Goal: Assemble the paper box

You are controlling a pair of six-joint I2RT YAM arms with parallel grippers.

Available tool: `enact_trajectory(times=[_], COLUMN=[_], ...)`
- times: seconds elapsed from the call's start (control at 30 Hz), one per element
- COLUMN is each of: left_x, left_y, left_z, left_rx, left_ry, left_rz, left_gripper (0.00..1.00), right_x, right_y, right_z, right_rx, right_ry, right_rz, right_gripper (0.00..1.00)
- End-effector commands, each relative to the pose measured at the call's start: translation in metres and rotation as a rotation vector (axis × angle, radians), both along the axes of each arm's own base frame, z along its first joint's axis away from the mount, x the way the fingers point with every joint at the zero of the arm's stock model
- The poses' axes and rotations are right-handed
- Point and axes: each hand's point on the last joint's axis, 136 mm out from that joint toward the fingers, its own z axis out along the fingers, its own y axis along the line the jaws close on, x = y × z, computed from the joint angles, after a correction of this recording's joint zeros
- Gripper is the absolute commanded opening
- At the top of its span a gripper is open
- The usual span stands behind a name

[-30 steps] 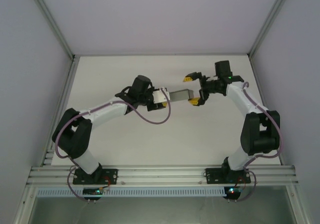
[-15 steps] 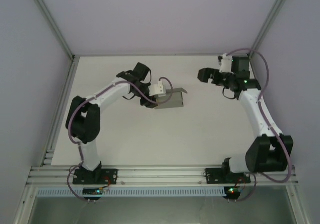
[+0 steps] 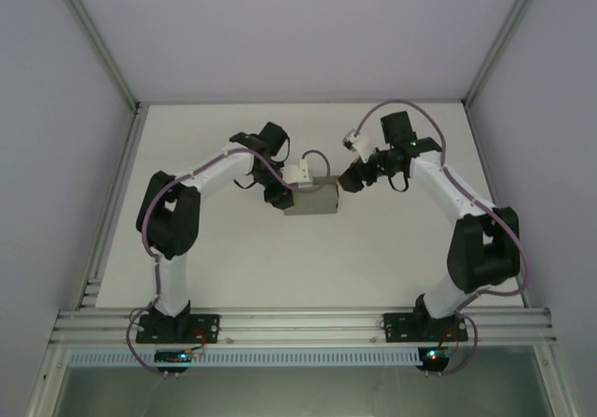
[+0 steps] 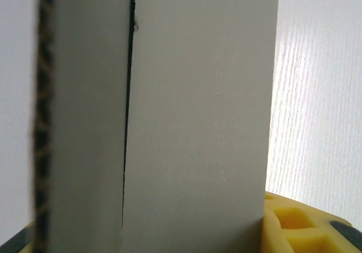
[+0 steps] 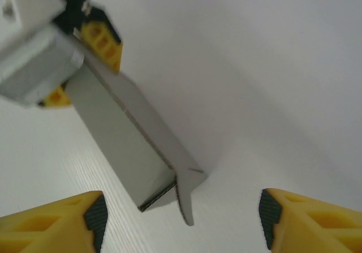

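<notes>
Our left gripper (image 3: 291,191) pinches the paper box (image 3: 315,201) over mid-table (image 3: 233,268). It is mostly folded, though its end flap (image 5: 188,192) seems unclosed. Our right gripper (image 3: 347,180) waits beside it, jaws spread.

The right gripper (image 3: 347,182) had its fingers spread round the right end of the paper box (image 3: 311,200) a second ago, then swung off to the far right, and now it's back in, just off that same end! Meanwhile the left gripper (image 3: 289,195) has carried the box nearer and a touch left, rolling it so a broader grey face shows from above.
</notes>
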Motion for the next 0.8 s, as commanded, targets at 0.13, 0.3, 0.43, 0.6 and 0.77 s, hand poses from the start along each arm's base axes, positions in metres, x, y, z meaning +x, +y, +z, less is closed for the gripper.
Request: enact_trajectory(times=[0.13, 0.3, 0.43, 0.6, 0.77], left_x=[-0.003, -0.001, -0.002, -0.002, 0.000], left_y=[0.006, 0.006, 0.005, 0.005, 0.002], left_z=[-0.016, -0.015, -0.015, -0.015, -0.016], left_rx=[0.059, 0.059, 0.058, 0.057, 0.065], left_ry=[0.041, 0.037, 0.039, 0.037, 0.026], left_rz=[0.010, 0.019, 0.022, 0.022, 0.038], left_gripper=[0.35, 0.35, 0.35, 0.35, 0.36], right_x=[-0.011, -0.006, -0.002, -0.001, -0.005], right_y=[0.005, 0.009, 0.015, 0.016, 0.025], right_z=[-0.014, -0.023, -0.023, -0.020, -0.016], right_rx=[-0.109, -0.114, -0.105, -0.109, -0.095], right_ry=[0.042, 0.056, 0.069, 0.074, 0.135], right_rz=[0.097, 0.095, 0.100, 0.087, 0.001], right_gripper=[0.55, 0.41, 0.24, 0.02, 0.00])
